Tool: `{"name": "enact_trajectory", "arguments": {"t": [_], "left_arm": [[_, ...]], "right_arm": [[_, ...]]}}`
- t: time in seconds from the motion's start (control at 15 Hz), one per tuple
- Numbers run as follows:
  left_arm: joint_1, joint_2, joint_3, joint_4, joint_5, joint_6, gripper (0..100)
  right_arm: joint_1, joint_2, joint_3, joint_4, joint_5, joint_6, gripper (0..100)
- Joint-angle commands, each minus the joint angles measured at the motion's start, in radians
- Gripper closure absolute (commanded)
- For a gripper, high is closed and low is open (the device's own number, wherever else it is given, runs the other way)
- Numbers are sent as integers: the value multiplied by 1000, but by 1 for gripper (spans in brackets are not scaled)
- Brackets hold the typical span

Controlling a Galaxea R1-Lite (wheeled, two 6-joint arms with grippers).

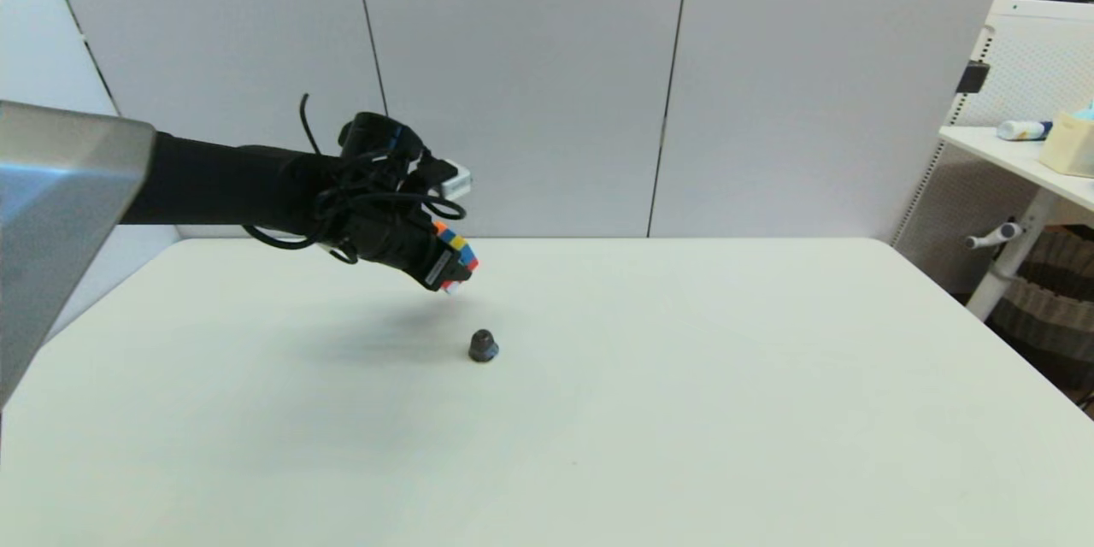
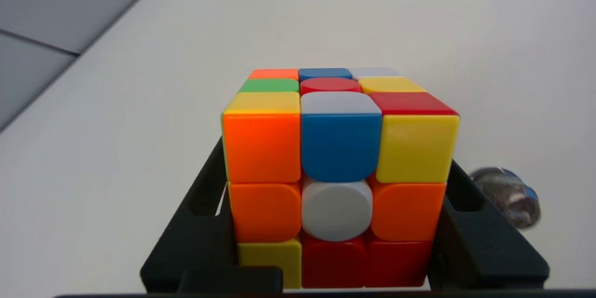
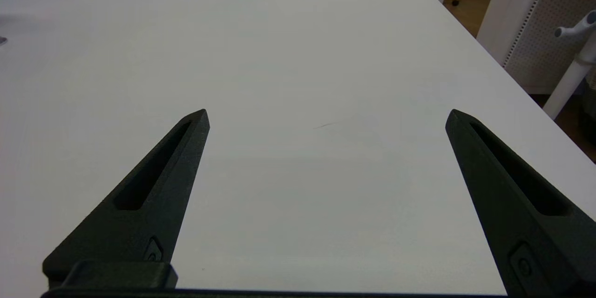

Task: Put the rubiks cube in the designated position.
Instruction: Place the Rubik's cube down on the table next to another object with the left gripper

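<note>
My left gripper [image 1: 451, 267] hangs in the air over the back left of the white table [image 1: 684, 410], shut on the rubiks cube [image 1: 458, 249]. In the left wrist view the rubiks cube [image 2: 339, 167] fills the space between the two black fingers [image 2: 200, 223], showing orange, blue, yellow, white and red squares. A small dark grey dome-shaped knob [image 1: 483, 346] stands on the table just below and slightly right of the held cube; the knob [image 2: 507, 195] also shows beside the cube in the left wrist view. My right gripper [image 3: 326, 116] is open low over bare table, out of the head view.
Grey wall panels [image 1: 513, 77] run behind the table. A white shelf unit [image 1: 1026, 145] with a bottle and a box stands off the table's right side. The table's right edge [image 3: 489, 56] shows in the right wrist view.
</note>
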Motion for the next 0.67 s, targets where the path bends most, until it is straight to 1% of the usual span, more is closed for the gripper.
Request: {"name": "enact_trajectory", "arguments": {"t": [0.07,0.53,0.6,0.67], "left_arm": [[-17,63,-5,1,-3,1,100],[-34,88,-54,6,-5,-7,100],[-36,94,-60,7,-5,-8,0],[-36,97,-64,7,-6,-7,0]], "right_arm": [[0,1,0,0,0,-1,0],[-1,1,0,0,0,-1,0],[0,1,0,0,0,-1,0],[0,1,0,0,0,-1,0]]}}
